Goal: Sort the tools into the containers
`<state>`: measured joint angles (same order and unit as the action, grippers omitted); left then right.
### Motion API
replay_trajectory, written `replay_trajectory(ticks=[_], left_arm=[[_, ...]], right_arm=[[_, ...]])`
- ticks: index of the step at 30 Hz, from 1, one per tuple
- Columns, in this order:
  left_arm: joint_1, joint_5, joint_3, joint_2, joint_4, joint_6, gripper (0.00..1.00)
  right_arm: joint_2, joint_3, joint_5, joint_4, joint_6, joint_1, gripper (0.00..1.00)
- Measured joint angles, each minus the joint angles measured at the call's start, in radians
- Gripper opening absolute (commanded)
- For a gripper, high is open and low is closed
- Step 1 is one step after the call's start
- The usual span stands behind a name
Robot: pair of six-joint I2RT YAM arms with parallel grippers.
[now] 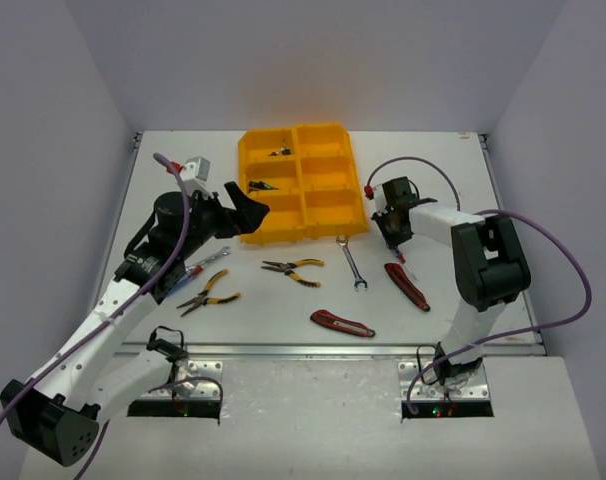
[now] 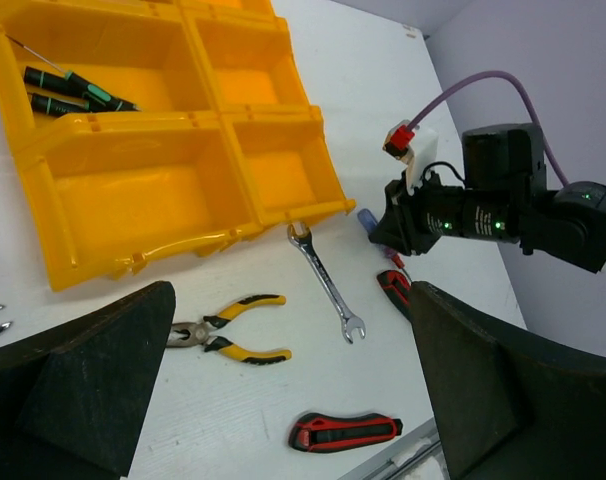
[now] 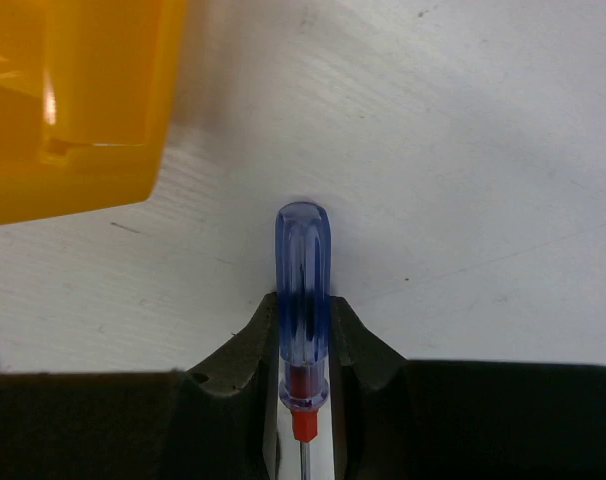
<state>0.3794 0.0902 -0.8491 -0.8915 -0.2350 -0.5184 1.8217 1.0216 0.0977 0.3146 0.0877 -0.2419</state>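
No legible text or labels anywhere.

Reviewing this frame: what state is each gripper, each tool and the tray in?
left gripper: open, empty, above the table.
right gripper: shut on the blue-handled screwdriver.
tray: holds green-handled screwdrivers in one compartment.
pliers: on table, handles spread.
wrench: flat on table.
utility knife: on table, no blade showing.
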Motion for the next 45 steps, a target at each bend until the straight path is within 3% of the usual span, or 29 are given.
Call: replay_trajectory(ticks=[4, 8, 12, 17, 20, 23, 27, 32, 36, 40, 43, 44, 45], left_arm=[[0.000, 0.026, 0.030, 0.001, 0.004, 0.010, 1.00], [0.000, 0.049, 0.065, -0.011, 0.006, 0.009, 1.00], [0.000, 0.071, 0.078, -0.005, 0.002, 0.010, 1.00], [0.000, 0.016, 0.052, 0.076, -0.080, 0.036, 1.00], [0.000, -0.095, 0.010, 0.139, -0.153, 0.043, 1.00], [0.000, -0.248, -0.023, 0.171, -0.224, 0.033, 1.00], [-0.003, -0.452, -0.032, 0.176, -0.322, -0.030, 1.00], [-0.010, -0.613, -0.014, 0.185, -0.417, -0.126, 1.00], [-0.011, -0.680, -0.001, 0.205, -0.461, -0.146, 1.00], [-0.014, -0.727, -0.001, 0.205, -0.476, -0.149, 1.00], [-0.014, -0.734, -0.001, 0.199, -0.478, -0.150, 1.00], [-0.014, -0.735, -0.001, 0.193, -0.479, -0.152, 1.00], [-0.014, -0.734, -0.001, 0.184, -0.480, -0.154, 1.00]], right_arm=[[0.000, -0.007, 0.089, -0.019, 0.000, 0.009, 0.01], [-0.024, -0.017, 0.185, -0.025, -0.002, 0.014, 0.00], [-0.190, -0.032, 0.233, -0.018, -0.022, 0.014, 0.00], [-0.507, -0.033, -0.009, -0.126, -0.021, -0.055, 0.00], [-0.563, -0.010, -0.201, -0.227, 0.006, -0.161, 0.00], [-0.463, 0.094, -0.376, -0.270, 0.017, -0.244, 0.00], [-0.188, 0.323, -0.552, -0.311, 0.006, -0.284, 0.00], [0.087, 0.570, -0.644, -0.274, 0.044, -0.324, 0.00], [0.214, 0.658, -0.683, -0.222, 0.082, -0.351, 0.02], [0.266, 0.659, -0.708, -0.205, 0.085, -0.366, 0.14], [0.269, 0.639, -0.716, -0.213, 0.081, -0.367, 0.39], [0.269, 0.638, -0.716, -0.215, 0.080, -0.368, 0.61], [0.269, 0.637, -0.715, -0.218, 0.079, -0.368, 0.92]])
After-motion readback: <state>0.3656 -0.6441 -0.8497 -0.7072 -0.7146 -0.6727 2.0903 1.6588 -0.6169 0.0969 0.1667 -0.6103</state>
